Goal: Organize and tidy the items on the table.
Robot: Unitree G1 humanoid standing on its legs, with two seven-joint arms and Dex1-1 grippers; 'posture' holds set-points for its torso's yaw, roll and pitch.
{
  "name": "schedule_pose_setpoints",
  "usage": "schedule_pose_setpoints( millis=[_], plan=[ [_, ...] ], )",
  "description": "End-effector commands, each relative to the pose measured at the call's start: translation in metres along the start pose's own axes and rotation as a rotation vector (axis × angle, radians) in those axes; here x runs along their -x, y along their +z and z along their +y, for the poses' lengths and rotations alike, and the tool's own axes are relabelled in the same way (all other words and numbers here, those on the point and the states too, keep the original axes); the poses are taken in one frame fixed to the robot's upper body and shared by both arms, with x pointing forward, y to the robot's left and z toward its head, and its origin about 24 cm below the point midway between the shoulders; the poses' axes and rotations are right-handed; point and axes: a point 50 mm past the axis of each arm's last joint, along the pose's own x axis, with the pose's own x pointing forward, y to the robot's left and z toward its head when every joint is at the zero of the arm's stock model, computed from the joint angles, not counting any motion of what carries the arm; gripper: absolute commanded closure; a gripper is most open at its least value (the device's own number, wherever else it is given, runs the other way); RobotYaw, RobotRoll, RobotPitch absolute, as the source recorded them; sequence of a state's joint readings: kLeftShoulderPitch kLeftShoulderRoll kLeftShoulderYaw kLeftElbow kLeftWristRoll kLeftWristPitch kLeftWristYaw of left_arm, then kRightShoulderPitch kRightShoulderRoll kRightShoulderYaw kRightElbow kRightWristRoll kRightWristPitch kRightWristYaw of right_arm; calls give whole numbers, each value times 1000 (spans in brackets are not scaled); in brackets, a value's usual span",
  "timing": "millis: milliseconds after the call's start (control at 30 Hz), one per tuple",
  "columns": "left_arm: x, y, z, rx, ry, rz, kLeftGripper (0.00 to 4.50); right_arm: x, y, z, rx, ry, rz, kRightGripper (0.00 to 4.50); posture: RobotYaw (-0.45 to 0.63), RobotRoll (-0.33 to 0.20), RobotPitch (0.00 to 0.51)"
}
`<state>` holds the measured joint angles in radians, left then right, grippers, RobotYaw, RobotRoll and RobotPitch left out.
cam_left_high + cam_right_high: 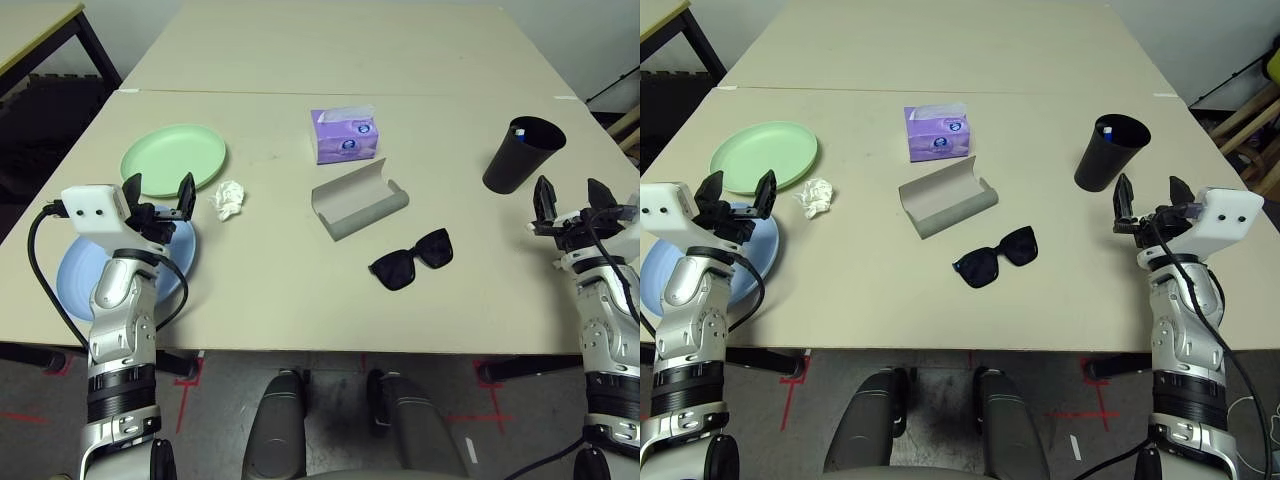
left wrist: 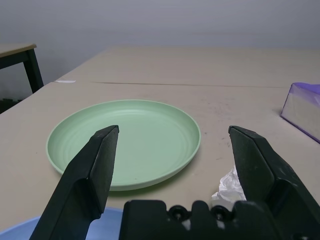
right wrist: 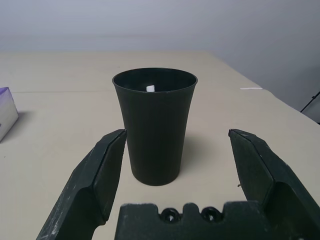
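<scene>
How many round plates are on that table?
2: a pale green plate toward the far left, and a light blue plate nearer, partly hidden behind the black-fingered left gripper.

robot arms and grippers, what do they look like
Both arms are silver with ribbed black bands and a loose black cable. Each ends in a white housing, plain but for small dark dots, with a black gripper, left and right, of two tapering, angular fingers.

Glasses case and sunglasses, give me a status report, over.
Both grippers, left and right, open and empty. Grey glasses case lying open, nothing in it; black sunglasses beside it. Nothing between the two.
</scene>
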<state>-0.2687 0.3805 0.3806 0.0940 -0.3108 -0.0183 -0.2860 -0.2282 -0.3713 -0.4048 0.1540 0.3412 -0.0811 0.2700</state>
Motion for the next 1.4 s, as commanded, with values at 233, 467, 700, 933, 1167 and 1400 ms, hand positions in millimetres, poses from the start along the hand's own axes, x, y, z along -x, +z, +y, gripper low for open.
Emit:
schedule_pose_setpoints(
  millis=[233,467,700,933,1167,1400],
  plan=[
    [4,-2,0,-8,-8,14,0,-8,4,5,31,208,36,22,143,0,150],
    [5,-1,0,-10,-7,16,0,-5,4,17,8,443,62,22,148,0,154],
    [7,1,1,-18,-14,23,0,-3,2,42,53,763,60,22,162,0,163],
    [10,1,2,-26,-18,33,0,2,5,61,63,1057,67,22,166,0,167],
    [10,0,0,-28,-30,41,0,4,9,67,125,1234,79,22,166,0,170],
    [11,-1,-1,-28,-39,47,0,12,3,63,193,1340,79,22,168,0,173]
  ],
)
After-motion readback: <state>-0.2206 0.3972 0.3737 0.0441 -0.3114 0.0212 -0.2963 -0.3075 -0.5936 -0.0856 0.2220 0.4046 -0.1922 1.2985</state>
